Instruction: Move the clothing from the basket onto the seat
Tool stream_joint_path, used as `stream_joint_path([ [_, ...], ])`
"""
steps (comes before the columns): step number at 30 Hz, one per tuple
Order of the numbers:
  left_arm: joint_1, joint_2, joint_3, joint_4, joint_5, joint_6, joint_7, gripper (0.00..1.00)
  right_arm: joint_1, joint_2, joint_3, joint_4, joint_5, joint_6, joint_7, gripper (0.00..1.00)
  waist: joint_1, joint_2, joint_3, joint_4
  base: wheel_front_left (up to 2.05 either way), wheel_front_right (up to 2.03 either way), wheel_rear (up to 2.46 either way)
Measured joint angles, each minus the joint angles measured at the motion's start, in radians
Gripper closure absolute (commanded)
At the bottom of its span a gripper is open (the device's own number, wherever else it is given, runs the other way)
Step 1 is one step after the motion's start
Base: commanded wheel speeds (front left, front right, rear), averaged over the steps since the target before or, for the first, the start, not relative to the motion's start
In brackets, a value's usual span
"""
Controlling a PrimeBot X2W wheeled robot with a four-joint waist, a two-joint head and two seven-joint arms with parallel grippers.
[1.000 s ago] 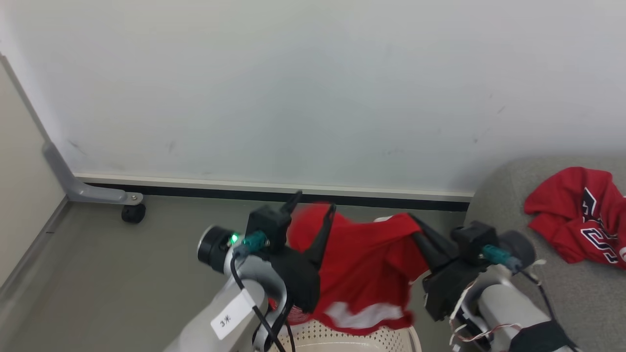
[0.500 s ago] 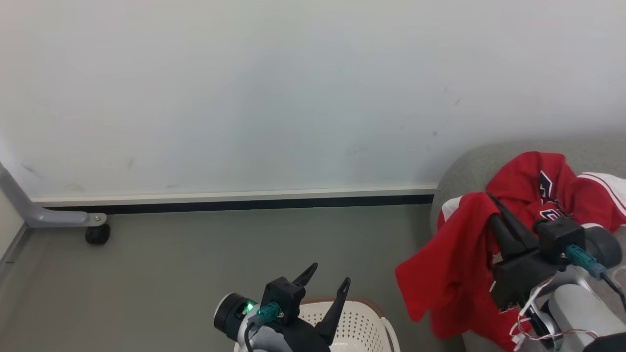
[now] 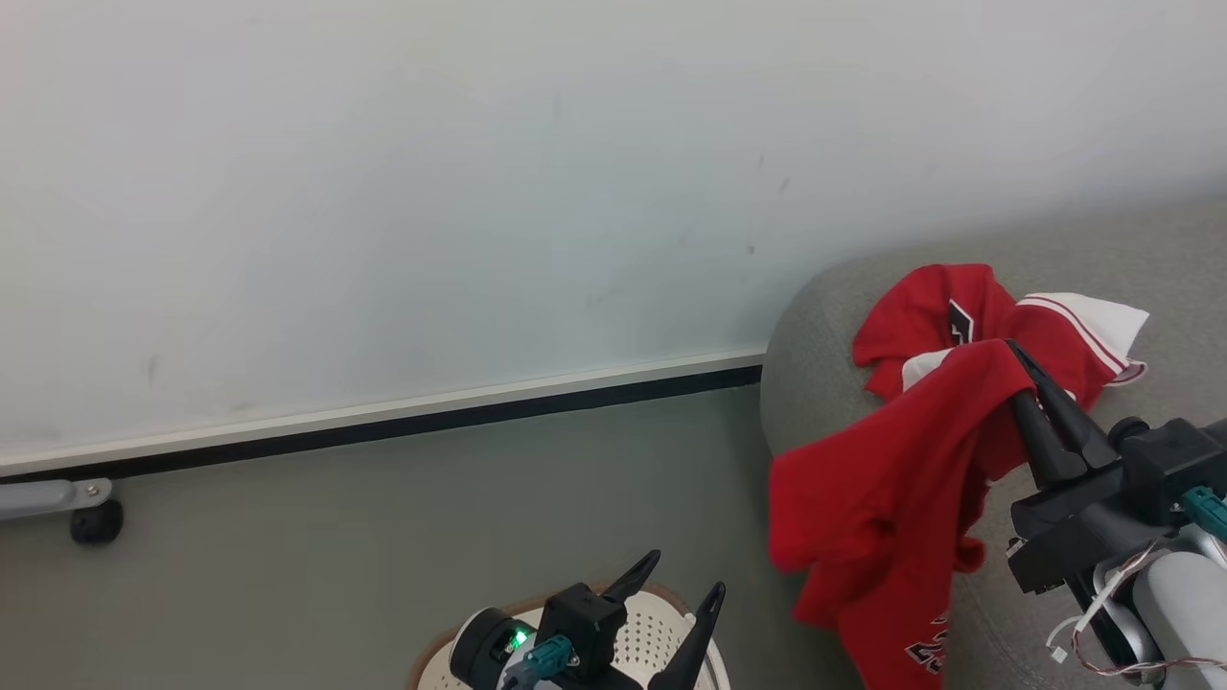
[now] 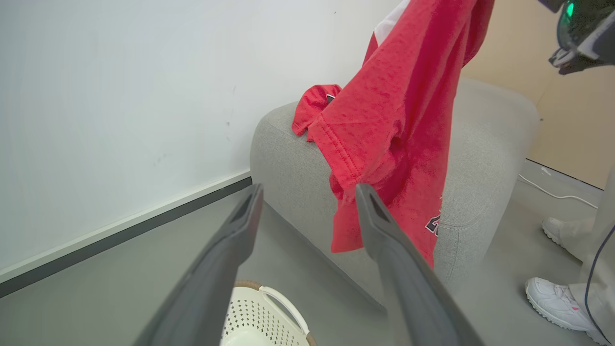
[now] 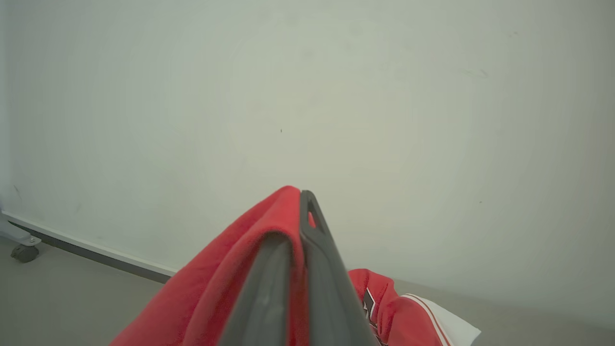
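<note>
My right gripper (image 3: 1018, 356) is shut on a red garment (image 3: 882, 489) that hangs from its fingertips over the left end of the grey seat (image 3: 815, 402). In the left wrist view the same hanging garment (image 4: 399, 120) drapes down in front of the seat (image 4: 490, 134). A second red garment (image 3: 968, 311) with white striped trim lies crumpled on the seat behind it. My left gripper (image 3: 685, 580) is open and holds nothing, above the cream perforated basket (image 3: 647, 632) at the bottom edge. The basket's handle and rim (image 4: 283, 302) show below the left fingers (image 4: 240, 226).
A white wall with a dark baseboard (image 3: 383, 426) runs behind the grey floor. A grey bracket with a castor (image 3: 91, 517) stands at the far left. A person's white shoes (image 4: 552, 298) are on the floor right of the seat, near a white cable (image 4: 552, 192).
My left gripper dropped to the basket. My right gripper carried the garment from over the basket to the seat. The camera turned right.
</note>
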Motion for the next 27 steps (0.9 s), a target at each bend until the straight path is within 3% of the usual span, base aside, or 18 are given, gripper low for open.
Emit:
stream_joint_path([
  [9,0.001,-0.003,-0.001,-0.021,0.017,0.001,-0.003,0.0,0.023,-0.045,-0.013,-0.095,-0.009,-0.01,0.03,1.0,0.0,0.0,0.015,-0.08,0.0,0.0,0.0],
  [15,-0.003,-0.007,-0.003,-0.039,0.044,0.001,-0.003,0.0,-0.008,-0.072,-0.034,-0.079,0.003,0.003,0.066,1.0,0.0,0.0,0.044,-0.108,0.0,0.0,0.0],
  [23,-0.033,-0.006,-0.002,-0.085,0.067,0.003,-0.007,0.0,-0.279,-0.093,-0.054,-0.018,0.0,0.062,0.126,1.0,0.0,0.0,0.104,-0.104,0.0,0.0,0.0],
  [27,-0.058,0.017,0.007,-0.115,0.085,0.007,-0.008,0.0,-0.459,-0.112,-0.084,0.034,-0.002,0.071,0.162,1.0,0.0001,0.0,0.145,-0.09,0.0,0.0,0.0],
])
